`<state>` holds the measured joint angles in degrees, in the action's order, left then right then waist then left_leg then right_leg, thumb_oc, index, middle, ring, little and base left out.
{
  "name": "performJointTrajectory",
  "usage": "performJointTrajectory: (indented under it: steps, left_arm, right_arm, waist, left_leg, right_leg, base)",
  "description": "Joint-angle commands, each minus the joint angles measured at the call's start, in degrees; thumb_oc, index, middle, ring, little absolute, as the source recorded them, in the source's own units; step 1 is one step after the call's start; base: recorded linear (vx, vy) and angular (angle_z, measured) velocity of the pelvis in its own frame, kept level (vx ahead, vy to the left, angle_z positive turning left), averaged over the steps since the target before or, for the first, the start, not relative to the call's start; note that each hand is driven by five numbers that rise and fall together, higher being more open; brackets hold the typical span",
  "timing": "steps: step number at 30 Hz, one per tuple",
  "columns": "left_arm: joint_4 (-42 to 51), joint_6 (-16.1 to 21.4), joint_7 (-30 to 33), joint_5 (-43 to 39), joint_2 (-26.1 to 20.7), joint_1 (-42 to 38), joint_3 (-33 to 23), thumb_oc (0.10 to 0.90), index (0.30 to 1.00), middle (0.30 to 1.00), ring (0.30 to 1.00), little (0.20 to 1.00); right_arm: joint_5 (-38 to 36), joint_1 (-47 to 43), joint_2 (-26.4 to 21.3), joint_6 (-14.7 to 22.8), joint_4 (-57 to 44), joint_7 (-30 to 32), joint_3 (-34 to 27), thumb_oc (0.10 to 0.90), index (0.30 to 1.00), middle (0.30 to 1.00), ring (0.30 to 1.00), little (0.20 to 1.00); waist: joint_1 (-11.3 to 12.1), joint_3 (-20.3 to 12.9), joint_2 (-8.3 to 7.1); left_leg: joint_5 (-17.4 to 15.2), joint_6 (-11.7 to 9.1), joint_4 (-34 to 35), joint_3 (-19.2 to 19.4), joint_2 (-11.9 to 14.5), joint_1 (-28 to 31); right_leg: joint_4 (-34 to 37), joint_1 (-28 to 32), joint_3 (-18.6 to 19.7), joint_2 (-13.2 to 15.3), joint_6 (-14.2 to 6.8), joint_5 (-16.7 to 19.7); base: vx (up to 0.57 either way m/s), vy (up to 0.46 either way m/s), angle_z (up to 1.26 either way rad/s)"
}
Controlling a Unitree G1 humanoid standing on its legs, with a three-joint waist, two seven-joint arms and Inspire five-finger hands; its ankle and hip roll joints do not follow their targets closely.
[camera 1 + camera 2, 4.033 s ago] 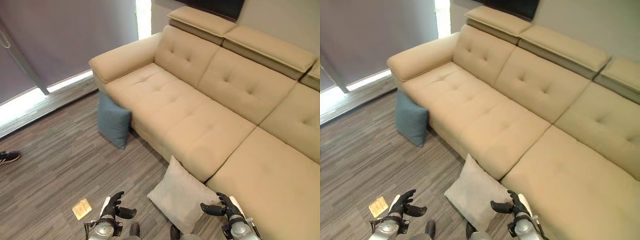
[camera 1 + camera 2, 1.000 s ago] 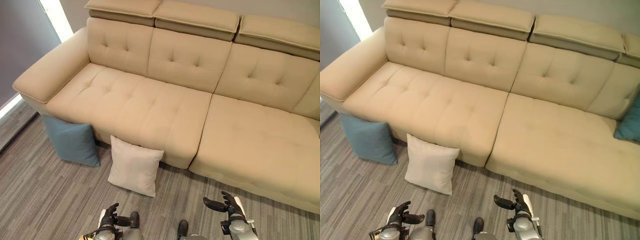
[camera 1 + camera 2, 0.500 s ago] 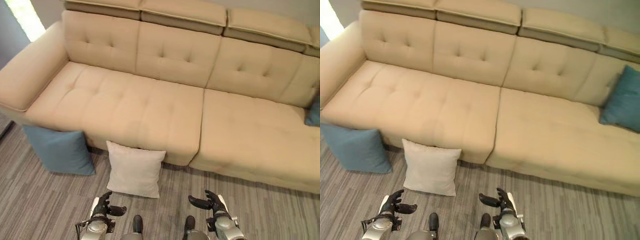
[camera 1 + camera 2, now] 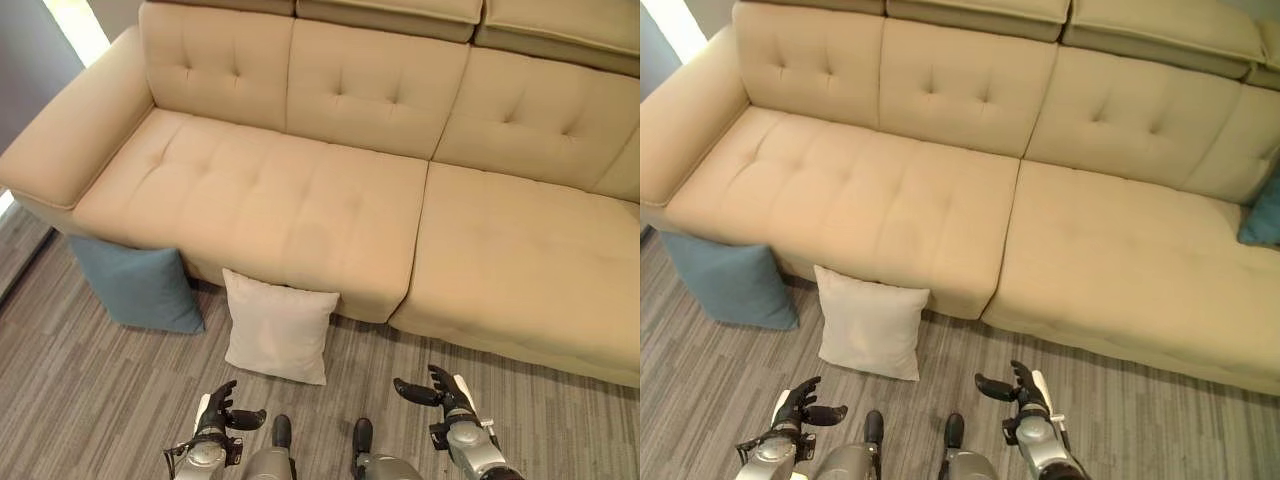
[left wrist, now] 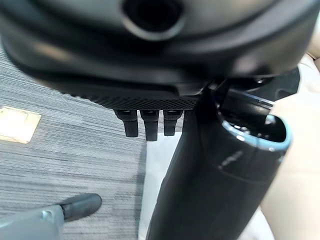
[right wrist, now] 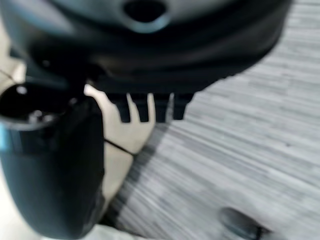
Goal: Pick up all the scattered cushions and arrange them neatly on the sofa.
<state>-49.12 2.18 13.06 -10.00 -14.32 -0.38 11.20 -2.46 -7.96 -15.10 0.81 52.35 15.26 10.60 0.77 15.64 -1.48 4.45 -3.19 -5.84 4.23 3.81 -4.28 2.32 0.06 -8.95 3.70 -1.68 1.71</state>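
Left eye view: our left robot hand (image 4: 222, 410) and right robot hand (image 4: 436, 391) hover relaxed and empty. Beyond, a white cushion (image 4: 278, 327) and a blue cushion (image 4: 135, 282) lean against the sofa (image 4: 300, 190). We judge pickup hasn't begun; reaching the white cushion comes next.
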Motion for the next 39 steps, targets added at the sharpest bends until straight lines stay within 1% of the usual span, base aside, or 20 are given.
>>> performJointTrajectory:
  steps: [1,3,4,5,7,8,10,12,16,17,19,22,24,25,26,27,30,32,34,39]
  left_arm:
    - [1.4,2.0,0.1,0.0,-0.5,-0.5,0.5,0.800,0.900,0.900,0.900,0.900]
    - [1.8,1.9,0.2,-0.3,-0.5,-0.7,1.0,0.800,0.900,0.900,0.900,0.900]
    - [1.8,1.9,0.2,-0.3,-0.5,-0.7,1.0,0.800,0.900,0.900,0.900,0.900]
    - [3.1,2.1,0.4,-0.8,-0.5,-0.8,1.7,0.800,0.900,0.900,0.900,0.900]
    - [3.9,2.3,0.5,-0.9,-0.5,-0.8,2.0,0.800,0.900,0.900,0.900,0.900]
    - [4.8,2.3,0.4,-0.2,-0.5,-0.7,2.7,0.800,0.900,0.900,0.900,0.900]
    - [5.0,2.2,0.1,0.8,-0.7,-0.8,3.4,0.800,0.900,0.900,0.900,0.900]
    - [5.1,2.4,0.0,1.3,-1.0,-1.2,3.9,0.800,0.900,0.900,0.900,0.900]
    - [5.2,2.6,-0.1,2.1,-2.3,-2.4,4.1,0.800,0.900,0.900,0.900,0.900]
    - [4.9,2.5,0.3,2.3,-3.3,-3.5,3.8,0.800,0.900,0.900,0.900,0.900]
    - [4.9,2.7,0.8,2.1,-4.3,-4.2,3.4,0.800,0.900,0.900,0.900,0.900]
    - [5.2,3.0,1.1,1.8,-5.1,-4.4,2.7,0.800,0.900,0.900,0.900,0.900]
    - [6.0,3.2,1.2,1.5,-5.3,-4.6,2.5,0.800,0.900,0.900,0.900,0.900]
    - [5.9,3.3,1.3,1.2,-5.2,-4.7,2.1,0.800,0.900,0.900,0.900,0.900]
    - [5.9,3.3,1.3,1.2,-5.2,-4.7,2.1,0.800,0.900,0.900,0.900,0.900]
    - [5.1,3.3,1.8,0.6,-5.0,-5.2,1.4,0.800,0.900,0.900,0.900,0.900]
    - [4.5,3.2,2.1,0.1,-5.2,-5.7,1.0,0.800,0.900,0.900,0.900,0.900]
    - [4.8,3.5,2.3,0.1,-4.2,-5.9,1.0,0.800,0.900,0.900,0.900,0.900]
    - [4.6,3.8,2.6,-0.3,-3.8,-6.1,0.8,0.800,0.900,0.900,0.900,0.900]
    - [5.3,3.7,2.0,0.7,-2.8,-5.7,1.9,0.800,0.900,0.900,0.900,0.900]
  right_arm:
    - [0.1,1.3,-1.7,2.5,-3.5,1.8,0.2,0.800,0.900,0.900,0.900,0.900]
    - [0.0,1.9,-1.5,2.3,-3.3,1.8,0.2,0.800,0.900,0.900,0.900,0.900]
    - [0.0,1.9,-1.5,2.3,-3.3,1.8,0.2,0.800,0.900,0.900,0.900,0.900]
    - [0.0,2.6,-1.7,2.3,-3.5,2.0,0.2,0.800,0.900,0.900,0.900,0.900]
    - [0.2,2.9,-1.9,2.2,-3.4,2.2,0.2,0.800,0.900,0.900,0.900,0.900]
    - [0.7,3.4,-2.4,2.1,-3.8,2.0,-0.4,0.800,0.900,0.900,0.900,0.900]
    - [0.8,3.8,-2.1,2.0,-3.5,2.1,-1.4,0.800,0.900,0.900,0.900,0.900]
    - [0.6,3.8,-1.8,2.1,-3.6,1.8,-1.2,0.800,0.900,0.900,0.900,0.900]
    - [0.9,3.3,-0.5,1.9,-3.7,1.5,-1.0,0.800,0.900,0.900,0.900,0.900]
    - [0.7,2.2,0.3,1.7,-3.5,1.6,-0.6,0.800,0.900,0.900,0.900,0.900]
    - [0.7,1.3,0.9,1.7,-4.2,1.6,0.2,0.800,0.900,0.900,0.900,0.900]
    - [0.7,0.9,1.0,2.0,-5.0,1.7,0.5,0.800,0.900,0.900,0.900,0.900]
    - [0.6,0.2,0.7,2.3,-5.1,1.9,1.2,0.800,0.900,0.900,0.900,0.900]
    - [0.5,-0.1,0.6,2.4,-5.1,2.0,1.4,0.800,0.900,0.900,0.900,0.900]
    - [0.5,-0.1,0.6,2.4,-5.1,2.0,1.4,0.800,0.900,0.900,0.900,0.900]
    - [0.2,-0.9,0.5,2.7,-4.8,2.4,2.1,0.800,0.900,0.900,0.900,0.900]
    - [0.0,-1.3,0.7,2.5,-4.4,2.6,2.4,0.800,0.900,0.900,0.900,0.900]
    - [0.3,-1.2,0.0,2.7,-5.6,2.8,2.6,0.800,0.900,0.900,0.900,0.900]
    - [0.7,-1.9,-0.4,2.7,-5.7,3.0,2.8,0.800,0.900,0.900,0.900,0.900]
    - [0.9,-1.3,-1.2,2.9,-6.5,3.0,2.4,0.800,0.900,0.900,0.900,0.900]
  waist:
    - [-0.4,-3.2,-3.48]
    - [-0.4,-3.4,-3.45]
    - [-0.5,-3.4,-3.46]
    - [-0.1,-3.4,-3.08]
    - [0.2,-3.4,-2.75]
    - [0.0,-3.8,-1.91]
    - [-0.4,-4.4,-1.54]
    - [-0.4,-4.4,-2.04]
    - [-0.1,-4.2,-3.16]
    - [0.2,-3.7,-3.52]
    - [0.3,-2.8,-3.60]
    - [0.9,-2.3,-3.24]
    - [0.4,-1.1,-3.13]
    - [0.4,-0.7,-3.39]
    - [0.4,-0.8,-3.35]
    - [0.7,-0.1,-4.08]
    - [1.6,0.3,-4.86]
    - [0.9,0.2,-4.69]
    - [1.4,0.1,-4.60]
    - [0.7,-0.3,-3.13]
  left_leg:
    - [-7.1,0.6,-2.4,0.3,-0.1,-5.7]
    - [-4.3,-0.2,1.4,-1.3,2.6,-6.3]
    - [-4.2,-0.2,1.6,-1.3,2.6,-6.2]
    - [-2.4,-0.9,4.8,-4.2,4.6,-7.4]
    - [-1.5,-1.4,6.3,-6.6,4.8,-7.4]
    - [-0.5,-2.3,7.4,-8.4,5.2,-7.4]
    - [-0.1,-3.1,7.8,-7.6,5.6,-6.7]
    - [-1.3,-2.5,5.9,-7.2,4.3,-7.0]
    - [-4.0,-0.8,2.8,-5.6,1.6,-8.0]
    - [-5.1,0.4,2.6,-4.0,0.6,-7.8]
    - [-5.8,1.5,2.5,-2.3,0.2,-7.5]
    - [-6.2,2.1,3.0,-1.0,0.2,-6.7]
    - [-6.0,2.9,4.0,-0.6,-1.4,-5.5]
    - [-6.0,3.1,4.3,-0.6,-2.1,-5.2]
    - [-5.9,3.1,4.4,-0.7,-2.1,-5.3]
    - [-5.9,3.3,4.8,-0.4,-3.4,-5.3]
    - [-6.0,3.3,4.9,-0.3,-4.3,-5.9]
    - [-5.4,3.2,5.1,-0.9,-5.3,-7.0]
    - [-5.4,3.1,5.5,0.3,-5.4,-7.7]
    - [-5.0,2.6,5.2,0.3,-5.9,-8.3]
  right_leg:
    - [-1.9,-1.1,-1.9,0.3,-2.2,-5.3]
    - [-2.1,-1.1,-1.8,0.6,-2.5,-6.1]
    - [-2.2,-1.0,-1.8,0.6,-2.5,-6.2]
    - [-2.5,-0.6,-1.2,1.2,-2.9,-7.4]
    - [-2.6,-0.1,-0.6,1.1,-3.1,-7.9]
    - [-2.8,1.0,0.1,1.8,-3.7,-8.7]
    - [-3.0,1.5,0.5,3.0,-4.5,-8.5]
    - [-3.3,1.5,0.9,4.9,-5.3,-7.3]
    - [-5.9,-0.3,1.9,7.9,-6.8,-6.3]
    - [-8.8,-2.7,2.0,9.7,-7.6,-4.4]
    - [-12.8,-5.8,0.8,11.2,-7.6,-1.7]
    - [-14.7,-7.1,-2.2,12.1,-7.1,-1.5]
    - [-16.9,-9.1,-1.3,6.6,-5.5,-4.3]
    - [-16.2,-9.3,-1.0,4.5,-5.2,-5.2]
    - [-16.1,-9.4,-1.0,4.4,-5.2,-5.1]
    - [-13.6,-9.4,-2.2,1.1,-4.1,-6.3]
    - [-10.9,-9.1,-4.6,-0.3,-3.0,-6.7]
    - [-8.4,-9.8,-0.9,-2.1,-3.0,-6.4]
    - [-6.3,-8.9,-3.0,-1.0,-3.2,-5.5]
    - [-4.4,-8.8,-1.9,-1.5,-2.6,-5.7]
  base:
    - [0.11,0.104,-0.07]
    - [0.12,0.122,-0.10]
    - [0.18,0.206,-0.14]
    - [0.18,0.217,-0.07]
    - [0.20,0.254,0.00]
    - [0.22,0.319,-0.08]
    - [0.25,0.379,-0.30]
    - [0.18,0.333,-0.33]
    - [0.12,0.302,0.05]
    - [0.06,0.315,-0.31]
    - [0.03,0.338,-0.38]
    - [0.03,0.215,-0.48]
    - [0.05,0.247,-0.16]
    - [0.02,0.120,-0.08]
    - [0.01,0.079,-0.08]
    - [-0.01,0.034,-0.08]
    - [-0.01,0.005,0.03]
    - [0.01,0.006,0.05]
    - [-0.03,-0.007,0.06]
    - [0.02,-0.022,-0.03]
